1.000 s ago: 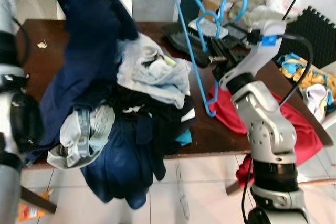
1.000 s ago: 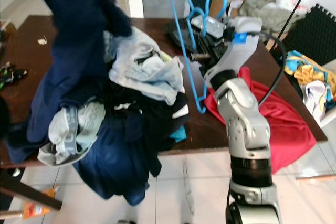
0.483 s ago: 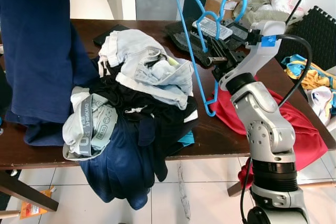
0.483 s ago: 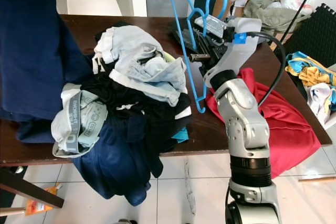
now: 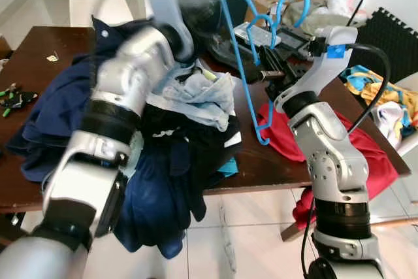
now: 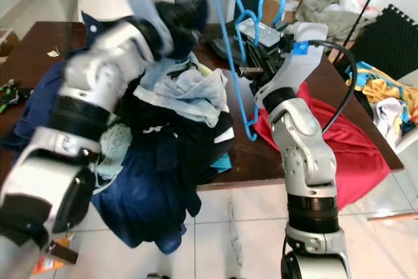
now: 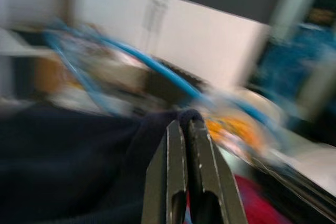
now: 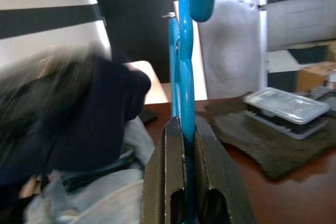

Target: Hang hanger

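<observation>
A blue plastic hanger (image 5: 243, 76) stands upright over the brown table (image 5: 39, 50), its hook at the top. My right gripper (image 5: 261, 74) is shut on its shaft; the right wrist view has the hanger (image 8: 185, 77) clamped between the fingers (image 8: 173, 150). My left arm reaches across the clothes pile, blurred, with its gripper (image 6: 186, 14) close to the hanger's upper part. In the left wrist view that gripper (image 7: 185, 125) is shut on a fold of a navy garment (image 7: 79, 166). The rest of the garment (image 5: 59, 109) trails over the table's left half.
A heap of mixed clothes (image 5: 189, 115) covers the table's middle and hangs over its front edge. A red cloth (image 5: 366, 155) drapes over the right side. A clear plastic box (image 8: 286, 109) on a dark mat lies behind the hanger. Boxes and bags stand at the back right.
My left arm has swung from the far left down and across the pile towards the hanger, bringing the navy garment with it. The right arm and the hanger have stayed put.
</observation>
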